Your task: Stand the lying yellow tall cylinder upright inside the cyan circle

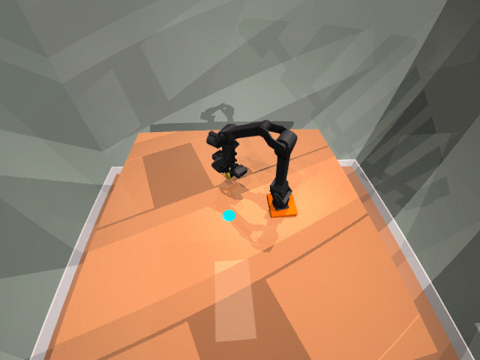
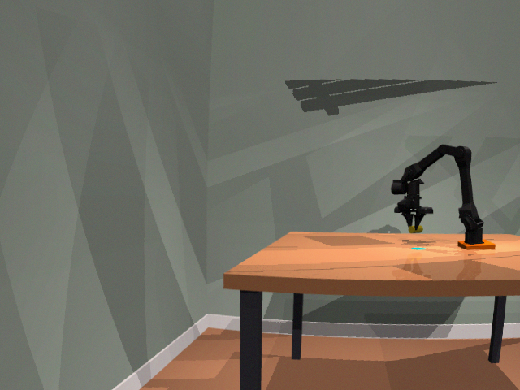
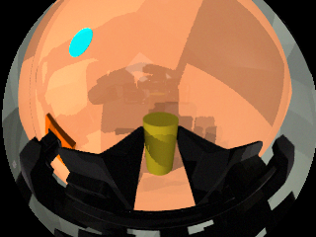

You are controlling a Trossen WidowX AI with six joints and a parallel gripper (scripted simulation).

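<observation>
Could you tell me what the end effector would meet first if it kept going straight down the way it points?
Probably the bare table top. The end effector points down, shut on the yellow cylinder, and the cyan circle lies off to the side.

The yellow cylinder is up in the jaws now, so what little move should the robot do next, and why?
Probably carry it sideways toward the cyan circle. The gripper is shut on the yellow cylinder, which hangs lying on its side above the table, and the circle sits apart from it, closer to the table's front edge.
</observation>
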